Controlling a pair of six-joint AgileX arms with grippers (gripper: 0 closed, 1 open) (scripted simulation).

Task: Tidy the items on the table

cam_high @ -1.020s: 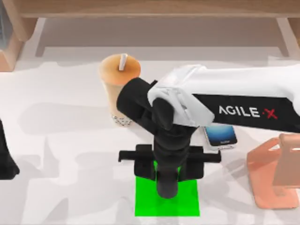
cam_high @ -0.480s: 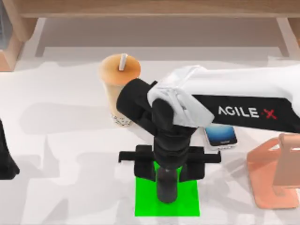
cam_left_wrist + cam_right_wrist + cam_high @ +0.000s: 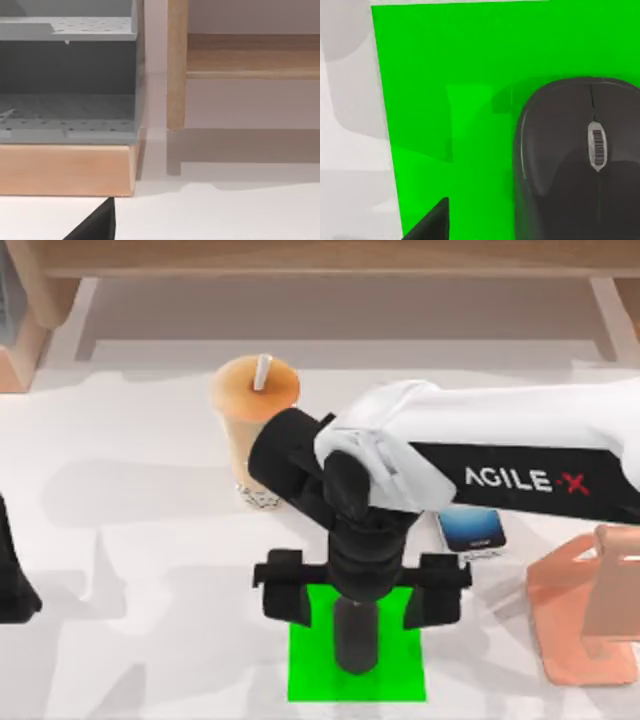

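The small black mouse (image 3: 575, 160) lies on the bright green mat (image 3: 445, 65); in the top view the mouse (image 3: 355, 638) sits in the mat's (image 3: 310, 672) middle. My right gripper (image 3: 358, 588) hangs right over it, open, with its fingers spread wide on either side and not touching it. One fingertip (image 3: 431, 224) shows in the right wrist view. The tan bubble-tea cup (image 3: 255, 415) stands upright behind the gripper, to the left. Partly under my right arm, the smartphone (image 3: 470, 528) lies flat on the white table (image 3: 130, 490).
A pink-copper stand (image 3: 585, 610) sits at the right front. The wooden shelf (image 3: 320, 260) runs along the back; the left wrist view faces its post (image 3: 176, 65) and a grey bin (image 3: 67, 75). My left arm (image 3: 12, 580) is parked at the left edge.
The right gripper's fingers have spread apart from around the mouse, which now rests free on the green mat. The left arm has not moved.
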